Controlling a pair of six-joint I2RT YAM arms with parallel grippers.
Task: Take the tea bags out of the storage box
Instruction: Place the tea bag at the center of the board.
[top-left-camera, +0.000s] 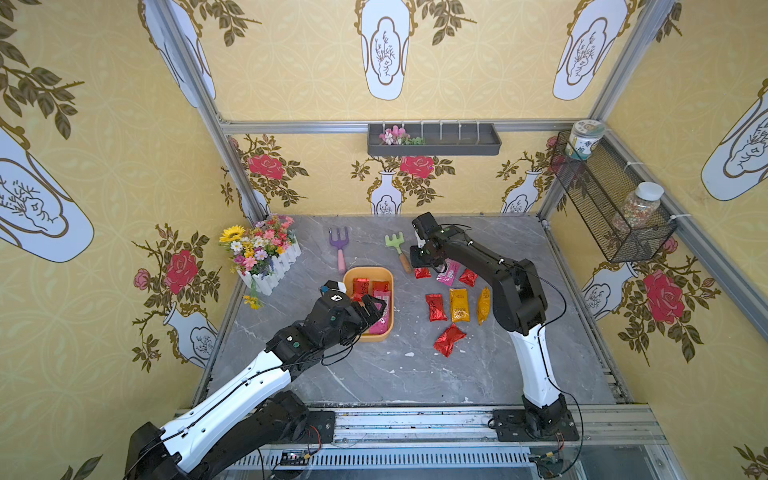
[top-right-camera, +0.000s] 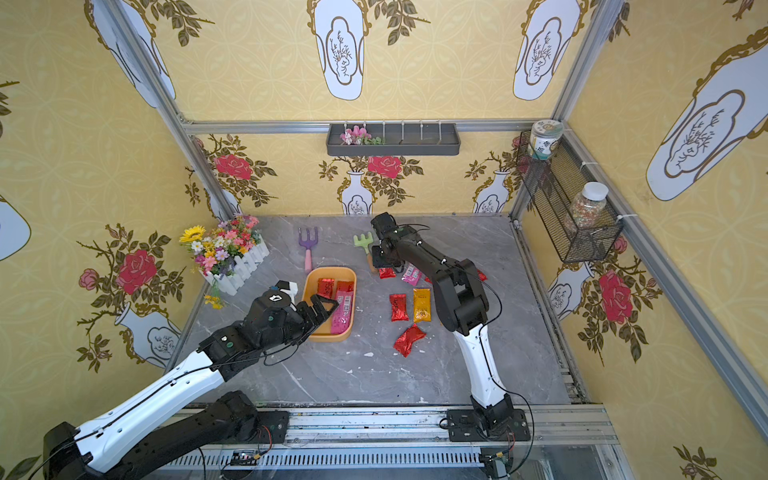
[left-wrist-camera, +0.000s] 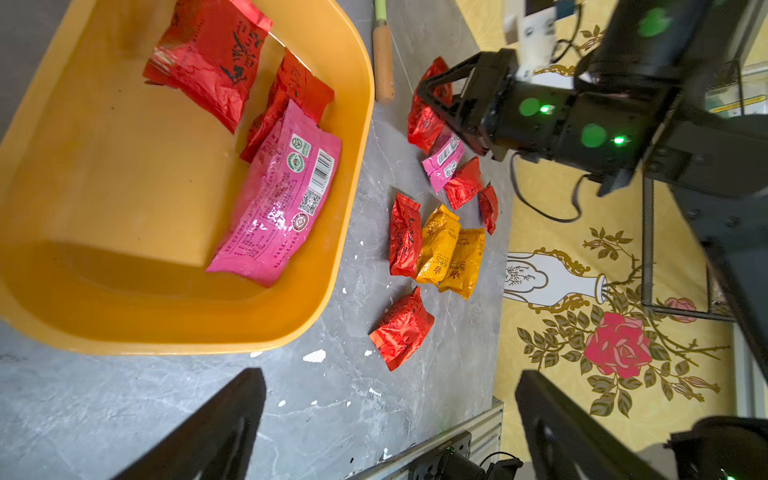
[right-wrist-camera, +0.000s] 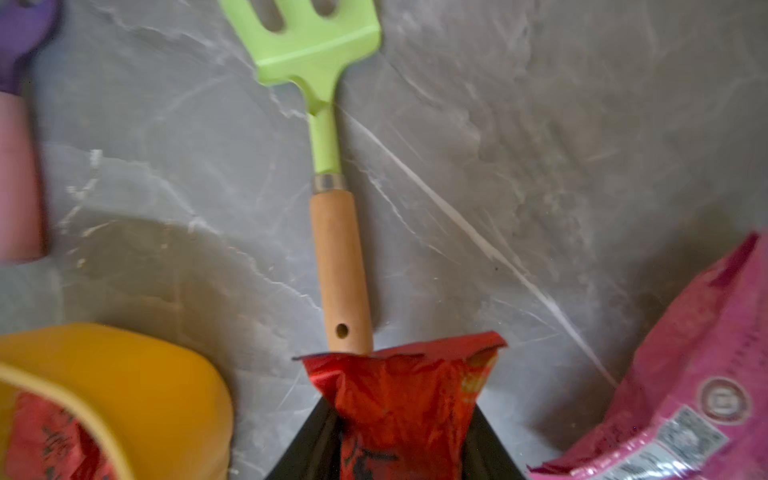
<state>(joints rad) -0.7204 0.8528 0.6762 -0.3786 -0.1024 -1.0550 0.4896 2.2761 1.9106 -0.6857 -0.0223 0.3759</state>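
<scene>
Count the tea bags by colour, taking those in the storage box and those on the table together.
Red tea bags: 7, one of them held by the right gripper
Golden-orange tea bags: 2
Pink tea bags: 2
Total: 11

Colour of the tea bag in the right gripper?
Red foil with dark print; the tea bag shows best in the right wrist view.

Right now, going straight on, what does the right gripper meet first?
Probably the green rake's wooden handle, just past the red tea bag in the right gripper, though the table could come first.
</scene>
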